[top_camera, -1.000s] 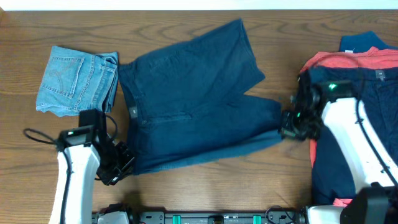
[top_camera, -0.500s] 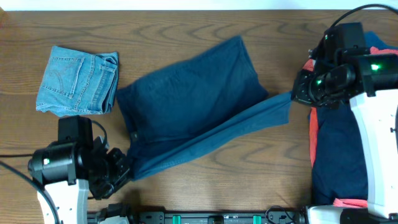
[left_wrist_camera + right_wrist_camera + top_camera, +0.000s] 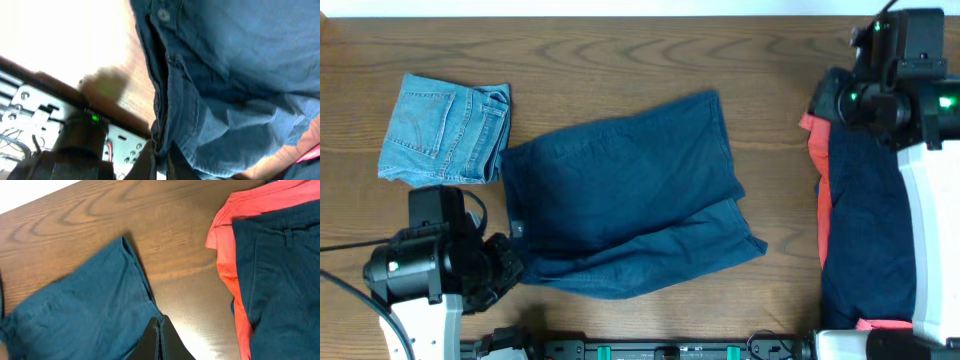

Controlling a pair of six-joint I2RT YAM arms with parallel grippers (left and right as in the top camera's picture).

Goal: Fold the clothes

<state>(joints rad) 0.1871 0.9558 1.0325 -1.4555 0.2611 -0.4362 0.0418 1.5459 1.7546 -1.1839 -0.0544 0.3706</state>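
Note:
Dark blue shorts lie in the middle of the table, the legs side by side towards the right. My left gripper is shut on the shorts' waistband corner at their front left; the left wrist view shows the fabric pinched between the jaws. My right gripper is raised at the far right, apart from the shorts. In the right wrist view its fingers are pressed together with nothing between them, above the shorts' leg edge.
Folded light denim shorts lie at the far left. A pile of clothes, navy over red, sits at the right under my right arm; it also shows in the right wrist view. The metal rail runs along the table's front edge.
My right gripper carried the shorts' leg up, let it go and moved back to the far right. The leg now lies spread out to the front right. The left gripper kept its hold.

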